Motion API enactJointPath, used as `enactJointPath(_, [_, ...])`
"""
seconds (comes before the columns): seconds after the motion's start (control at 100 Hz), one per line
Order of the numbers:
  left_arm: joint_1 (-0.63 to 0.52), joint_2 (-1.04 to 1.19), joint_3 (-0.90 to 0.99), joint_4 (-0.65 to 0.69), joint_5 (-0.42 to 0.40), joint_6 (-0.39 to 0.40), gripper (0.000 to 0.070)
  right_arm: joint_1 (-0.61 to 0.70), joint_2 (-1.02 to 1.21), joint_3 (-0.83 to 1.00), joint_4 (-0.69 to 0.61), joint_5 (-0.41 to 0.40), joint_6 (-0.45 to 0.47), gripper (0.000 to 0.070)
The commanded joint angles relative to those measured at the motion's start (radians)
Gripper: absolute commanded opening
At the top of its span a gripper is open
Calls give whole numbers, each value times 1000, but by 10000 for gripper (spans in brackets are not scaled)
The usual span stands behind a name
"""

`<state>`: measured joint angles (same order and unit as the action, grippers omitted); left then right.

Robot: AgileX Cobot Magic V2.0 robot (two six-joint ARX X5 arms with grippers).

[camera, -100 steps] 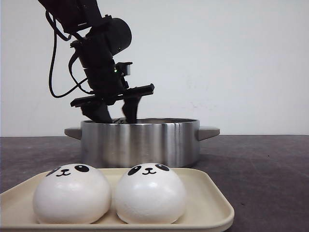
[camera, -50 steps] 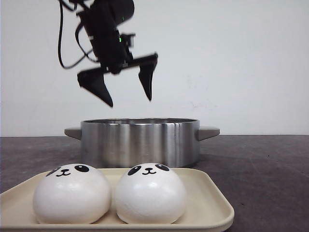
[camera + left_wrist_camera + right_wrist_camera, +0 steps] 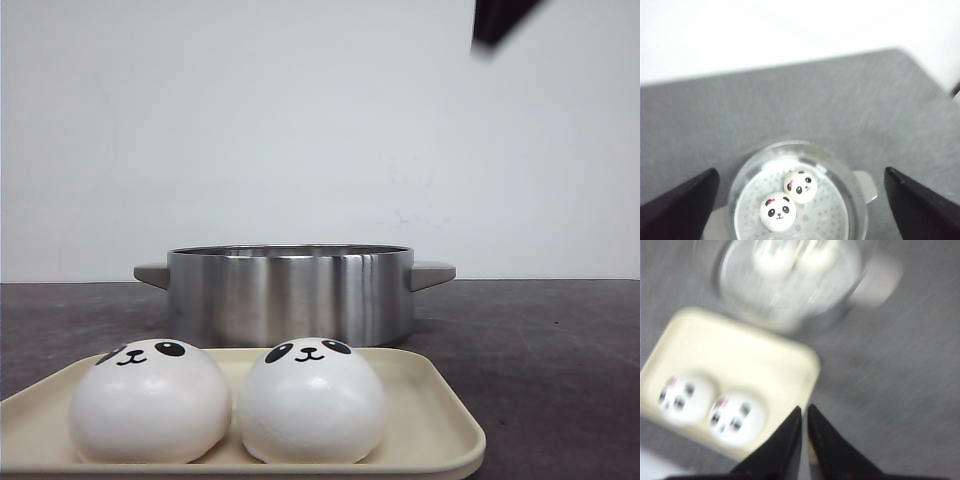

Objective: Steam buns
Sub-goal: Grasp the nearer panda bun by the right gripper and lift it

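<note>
Two white panda-faced buns [image 3: 150, 400] [image 3: 312, 400] sit side by side on a cream tray [image 3: 440, 420] at the front. Behind it stands a steel pot [image 3: 290, 295]. From high above, the left wrist view looks down into the pot [image 3: 790, 145], where two more buns [image 3: 778, 212] [image 3: 800, 186] lie on a perforated plate. My left gripper [image 3: 801, 171] is open wide and holds nothing. My right gripper [image 3: 804, 409] is shut and empty. It hangs above the table just beside the tray's [image 3: 740, 350] corner, near one bun [image 3: 735, 417]; this view is blurred.
The pot has two grey side handles [image 3: 432, 272] [image 3: 150, 274]. A dark piece of an arm [image 3: 500, 25] shows at the top right edge of the front view. Dark grey table [image 3: 550, 360] stretches to the right of the tray and the pot.
My left gripper rose from the pot, open, and left the front view upward. A dark arm part has appeared at the top right. The buns on the tray have not moved.
</note>
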<state>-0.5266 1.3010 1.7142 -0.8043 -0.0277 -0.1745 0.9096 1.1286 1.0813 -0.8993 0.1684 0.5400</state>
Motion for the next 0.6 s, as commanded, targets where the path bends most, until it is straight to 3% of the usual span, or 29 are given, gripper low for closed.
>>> enactJointPath(0.0, [-15, -50, 26, -13, -2, 13, 636, 11, 17, -57, 77, -92, 86, 12])
enactJointPath(0.04, [-21, -84, 26, -23, -2, 14, 636, 11, 22, -97, 125, -145, 112, 20])
enactJointPath(0.07, [-25, -108, 26, -34, -2, 18, 636, 11, 24, -121, 158, -175, 127, 67])
enactJointPath(0.12, [-31, -146, 26, -56, -2, 28, 635, 13, 35, -148, 203, -208, 156, 241])
enactJointPath(0.18, [-37, -183, 26, -79, -3, 32, 633, 19, 56, -158, 231, -226, 179, 511])
enactJointPath(0.22, [-38, -206, 26, -94, -2, 32, 633, 26, 72, -158, 248, -232, 189, 607])
enactJointPath(0.37, [-38, -271, 26, -148, -2, 36, 633, 44, 138, -158, 328, -296, 233, 601])
enactJointPath(0.51, [-38, -308, 26, -198, -2, 37, 633, 53, 211, -158, 342, -307, 260, 477])
enactJointPath(0.59, [-38, -322, 26, -210, -1, 39, 633, 56, 251, -158, 345, -307, 262, 466])
